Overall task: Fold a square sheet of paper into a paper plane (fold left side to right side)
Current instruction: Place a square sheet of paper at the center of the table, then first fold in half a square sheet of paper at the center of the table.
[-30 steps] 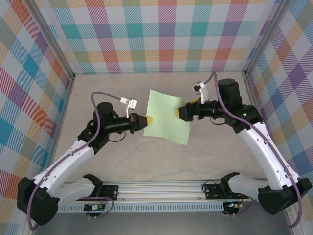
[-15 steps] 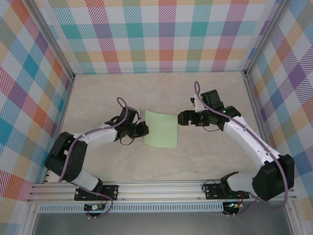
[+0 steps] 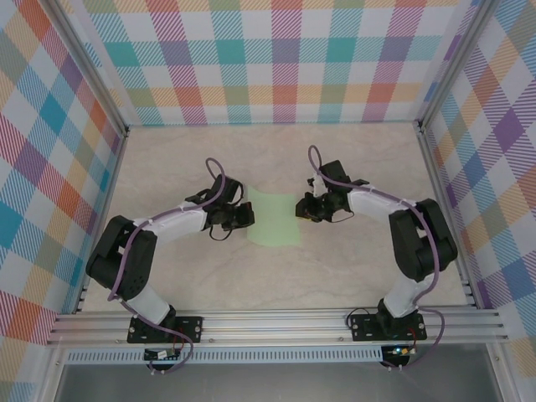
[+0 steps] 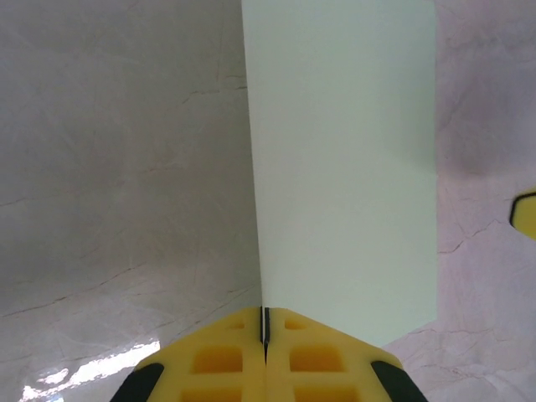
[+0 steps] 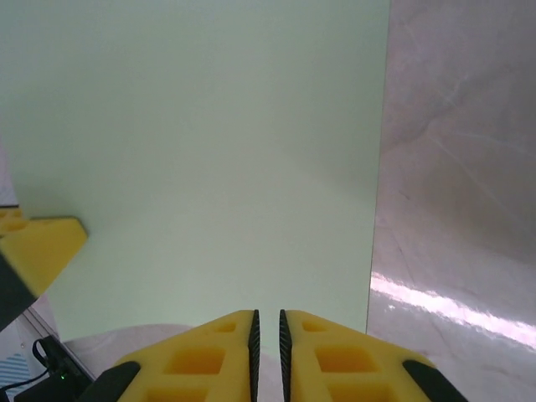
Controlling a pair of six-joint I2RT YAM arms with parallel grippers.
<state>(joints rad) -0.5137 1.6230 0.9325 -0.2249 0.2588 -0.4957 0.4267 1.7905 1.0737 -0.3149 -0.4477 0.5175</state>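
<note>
The square sheet of paper (image 3: 275, 219) is pale green and lies low over the middle of the table. My left gripper (image 3: 244, 216) is at its left edge. In the left wrist view the jaws (image 4: 265, 322) are pressed together and the sheet's (image 4: 343, 167) left edge runs straight into the slit. My right gripper (image 3: 302, 206) is at the sheet's right edge. In the right wrist view its jaws (image 5: 268, 316) are drawn in to a narrow slit over the sheet's (image 5: 201, 151) near edge. I cannot tell whether paper sits in that slit. The paper plane is out of view.
The beige marbled table top (image 3: 193, 167) is boxed in by plaid walls (image 3: 276, 59) at the back and on both sides, with metal posts at the corners. An aluminium rail (image 3: 276, 322) carrying the arm bases runs along the near edge.
Both arms came down from a raised pose and stretched out low. The sheet came down with the left gripper. The right jaws closed from wide open to a narrow slit.
</note>
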